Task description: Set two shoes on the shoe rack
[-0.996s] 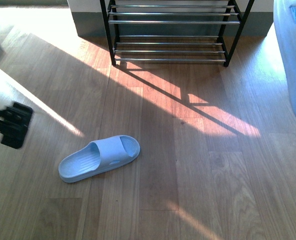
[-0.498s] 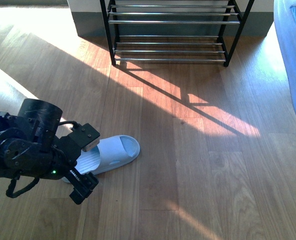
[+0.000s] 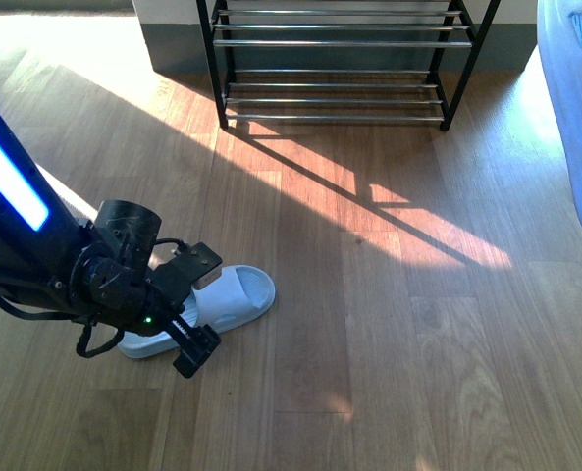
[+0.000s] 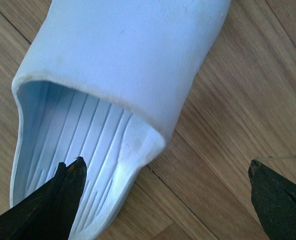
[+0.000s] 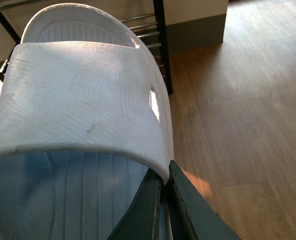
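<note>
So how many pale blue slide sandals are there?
2. One slide sandal lies on the floor under the open left gripper; the other sandal is held up by the right gripper. Others may be out of view.

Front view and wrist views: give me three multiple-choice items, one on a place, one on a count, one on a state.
1. Relative to the shoe rack, the floor sandal lies:
A on its lowest tier; B on the wooden floor, apart from it; C against its leg.
2. Sandals in view:
A one; B two; C four.
3. The left gripper is:
A shut on the sandal; B out of view; C open.

Answers:
1 B, bare floor separates them.
2 B, the floor sandal plus the held sandal in the right gripper.
3 C, its fingertips stand wide apart, one over the footbed, one over the floor.
</note>
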`<act>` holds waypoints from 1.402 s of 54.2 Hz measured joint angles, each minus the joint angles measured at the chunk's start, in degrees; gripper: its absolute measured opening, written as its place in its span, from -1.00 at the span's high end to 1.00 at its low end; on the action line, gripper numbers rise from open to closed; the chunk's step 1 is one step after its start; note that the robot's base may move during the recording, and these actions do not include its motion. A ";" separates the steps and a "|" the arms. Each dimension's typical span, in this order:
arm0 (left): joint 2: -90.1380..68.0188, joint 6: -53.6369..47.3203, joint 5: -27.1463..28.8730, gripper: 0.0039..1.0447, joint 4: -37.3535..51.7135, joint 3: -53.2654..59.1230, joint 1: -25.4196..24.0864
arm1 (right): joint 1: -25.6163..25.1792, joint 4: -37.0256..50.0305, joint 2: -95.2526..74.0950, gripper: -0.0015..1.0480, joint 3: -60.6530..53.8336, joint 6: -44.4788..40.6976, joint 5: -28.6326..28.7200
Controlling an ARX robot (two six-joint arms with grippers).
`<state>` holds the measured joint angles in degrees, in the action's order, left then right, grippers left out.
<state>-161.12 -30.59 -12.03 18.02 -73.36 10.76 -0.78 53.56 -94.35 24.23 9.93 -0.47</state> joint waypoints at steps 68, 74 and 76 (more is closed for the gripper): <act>-8.00 8.07 -1.46 0.97 3.30 -8.76 4.55 | 0.00 0.00 0.00 0.97 0.00 0.00 0.00; -6.54 9.77 -0.26 0.97 6.49 -6.14 4.63 | 0.00 0.00 0.02 0.97 0.00 0.00 0.00; -5.09 11.06 1.36 0.97 8.85 -4.22 4.61 | 0.00 0.00 0.02 0.97 0.00 0.00 0.00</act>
<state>-166.21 -19.53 -10.68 26.87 -77.58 15.38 -0.78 53.56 -94.32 24.23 9.93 -0.47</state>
